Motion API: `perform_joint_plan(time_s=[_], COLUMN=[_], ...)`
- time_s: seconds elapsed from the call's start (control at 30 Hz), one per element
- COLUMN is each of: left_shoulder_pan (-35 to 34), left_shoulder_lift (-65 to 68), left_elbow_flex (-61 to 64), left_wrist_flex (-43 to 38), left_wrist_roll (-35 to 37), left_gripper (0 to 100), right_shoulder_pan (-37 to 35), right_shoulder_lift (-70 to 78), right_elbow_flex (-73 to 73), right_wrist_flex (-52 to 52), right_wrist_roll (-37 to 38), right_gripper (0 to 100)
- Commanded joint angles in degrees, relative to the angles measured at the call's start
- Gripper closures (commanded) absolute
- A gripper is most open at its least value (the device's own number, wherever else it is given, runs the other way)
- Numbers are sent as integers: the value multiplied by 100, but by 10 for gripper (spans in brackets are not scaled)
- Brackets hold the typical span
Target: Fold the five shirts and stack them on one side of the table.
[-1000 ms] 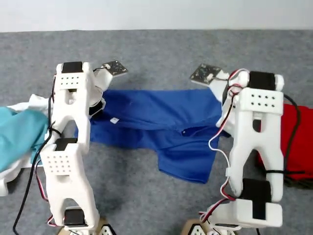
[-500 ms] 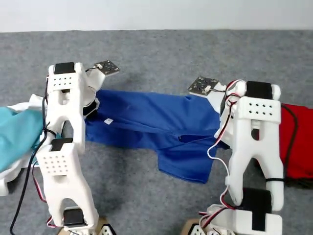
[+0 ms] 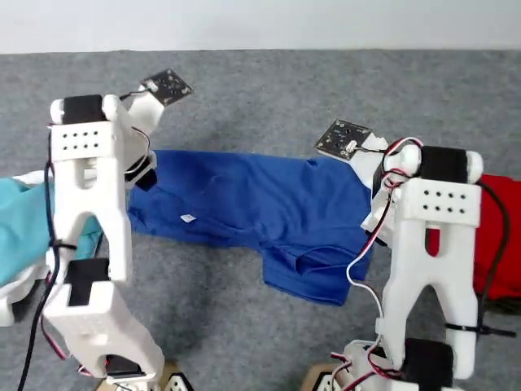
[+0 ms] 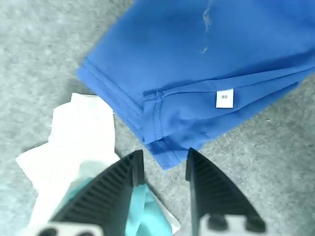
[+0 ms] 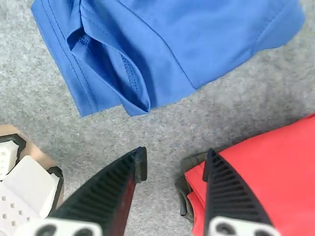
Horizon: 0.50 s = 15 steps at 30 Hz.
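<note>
The blue shirt (image 3: 260,204) lay spread across the bench (image 3: 260,90), presumably for folding; the left end effector (image 4: 164,162) and right end effector (image 5: 174,157) hung open, empty, at its ends.

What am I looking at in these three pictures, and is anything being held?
Two white plastic robot arms stand side by side at a grey felt-covered table: the left arm and the right arm. The high view looks down from a fixed camera. The other two pictures come from small cameras on each arm's wrist, each looking past that arm's black two-fingered claw. A blue cloth shirt lies spread out and partly rumpled between the arms. A teal cloth garment and a white cloth garment lie together beside the left arm, and a red cloth garment lies beside the right. The left claw and the right claw are both open and hold nothing.
</note>
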Motion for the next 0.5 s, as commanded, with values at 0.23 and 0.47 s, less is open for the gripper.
perform_joint_plan(time_s=[0.23, 0.47], left_shoulder_pan=[360, 695], left_shoulder_lift=[633, 1811], left_elbow_flex=[-40, -48], left_wrist_flex=[-1196, -2084], left_wrist_roll=[1758, 2690], left_gripper=[997, 994], right_shoulder_pan=[-180, -453], right_shoulder_lift=[787, 2352], right_elbow_flex=[-44, -44], right_wrist_flex=[-2800, -4567], right_wrist_roll=[-1020, -1908], right_gripper=[985, 988])
